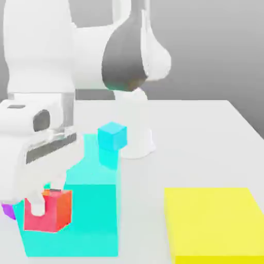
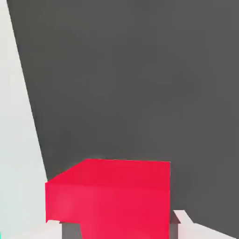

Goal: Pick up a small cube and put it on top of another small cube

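My gripper point(image 1: 43, 205) is shut on the small red-orange cube point(image 1: 55, 215) at the exterior view's lower left, in front of a big cyan block point(image 1: 93, 206). One white finger point(image 1: 37, 207) covers part of the cube's near face. In the hand view the red cube point(image 2: 109, 196) sits between the two fingertips point(image 2: 70, 230), and the gripper point(image 2: 120, 229) is closed on its sides. A small cyan cube point(image 1: 112, 136) rests at the far end of the big cyan block, apart from the gripper.
A big yellow block point(image 1: 214, 224) lies on the white table point(image 1: 206, 144) at the exterior view's lower right. A small purple thing point(image 1: 7, 210) peeks out at the left edge behind the hand. The arm's white base point(image 1: 135, 129) stands behind the cyan block.
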Controlling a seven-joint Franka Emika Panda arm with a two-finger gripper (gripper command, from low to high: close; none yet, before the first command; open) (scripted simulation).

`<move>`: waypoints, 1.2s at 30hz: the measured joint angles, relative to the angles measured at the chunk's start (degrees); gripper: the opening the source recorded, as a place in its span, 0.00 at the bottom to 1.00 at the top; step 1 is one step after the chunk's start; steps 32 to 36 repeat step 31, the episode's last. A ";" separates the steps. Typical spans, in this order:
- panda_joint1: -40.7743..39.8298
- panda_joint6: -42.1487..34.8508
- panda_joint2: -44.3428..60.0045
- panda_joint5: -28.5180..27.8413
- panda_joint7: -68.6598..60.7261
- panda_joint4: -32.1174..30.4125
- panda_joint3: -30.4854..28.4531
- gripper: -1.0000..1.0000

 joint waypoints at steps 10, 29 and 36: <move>-10.95 3.28 6.36 -7.07 0.68 -12.24 -6.31 0.00; -11.26 3.40 6.36 -7.15 0.75 -12.30 -6.02 1.00; -11.16 1.47 4.35 -7.91 1.32 -12.42 -6.28 1.00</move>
